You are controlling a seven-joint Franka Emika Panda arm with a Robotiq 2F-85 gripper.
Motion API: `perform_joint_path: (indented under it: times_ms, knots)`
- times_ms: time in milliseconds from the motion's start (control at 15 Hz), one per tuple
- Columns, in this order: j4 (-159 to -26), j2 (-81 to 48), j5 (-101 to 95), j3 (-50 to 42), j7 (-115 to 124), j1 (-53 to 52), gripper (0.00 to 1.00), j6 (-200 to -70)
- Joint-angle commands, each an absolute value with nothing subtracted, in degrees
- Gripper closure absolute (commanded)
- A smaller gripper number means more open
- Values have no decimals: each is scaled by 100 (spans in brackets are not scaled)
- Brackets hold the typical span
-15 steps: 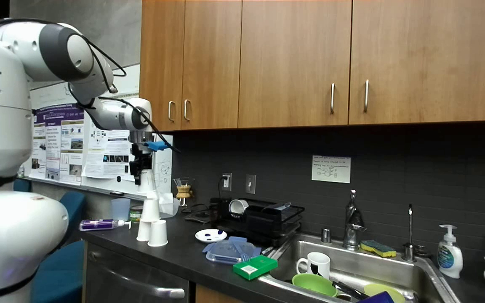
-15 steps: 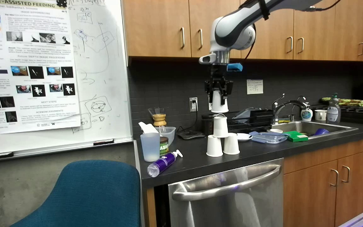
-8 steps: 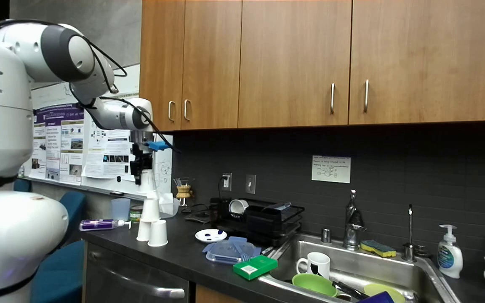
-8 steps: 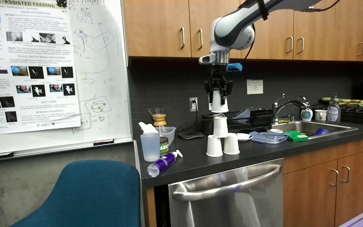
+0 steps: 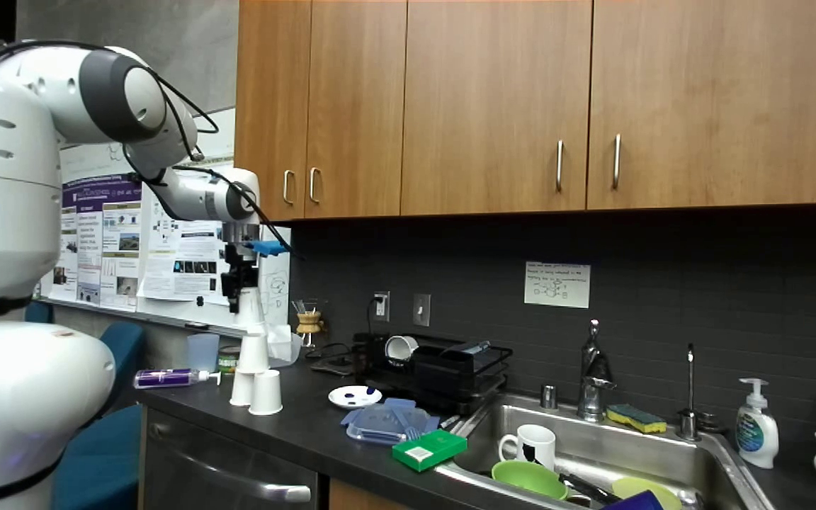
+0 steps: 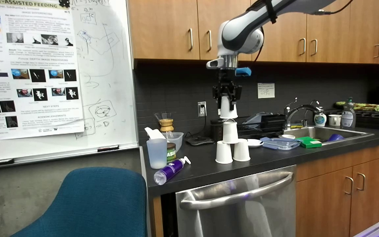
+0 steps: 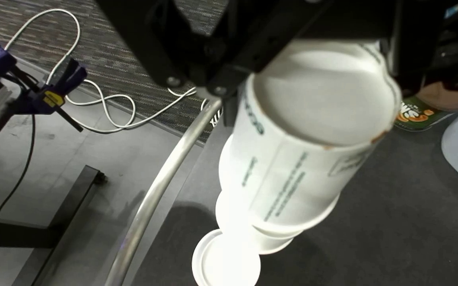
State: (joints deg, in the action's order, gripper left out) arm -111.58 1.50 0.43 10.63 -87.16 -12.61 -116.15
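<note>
Your gripper [image 6: 225, 107] has barely moved since the earlier frame, still holding a white cup [image 7: 288, 178]. You have that cup firmly clenched, upside down, just above a middle cup [image 6: 230, 133]; whether the two touch is hard to tell. The middle cup, also inverted, rests across two bottom cups [image 6: 224, 153] standing side by side on the dark counter [image 6: 199, 169]. A purple bottle [image 6: 169, 171] lies nearby.

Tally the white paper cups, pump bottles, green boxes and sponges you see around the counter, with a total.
White paper cups: 4, one in the end effector
Pump bottles: 2
Green boxes: 1
Sponges: 1
Total: 8
</note>
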Motion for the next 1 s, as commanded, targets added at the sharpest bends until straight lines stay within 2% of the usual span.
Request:
perform_joint_path:
  times_ms: [0,933]
  knots:
    - [-11007,94,224,1052,-8932,-1207,58,-11501]
    - [-10929,-1,377,1023,-9124,-1146,58,-11462]
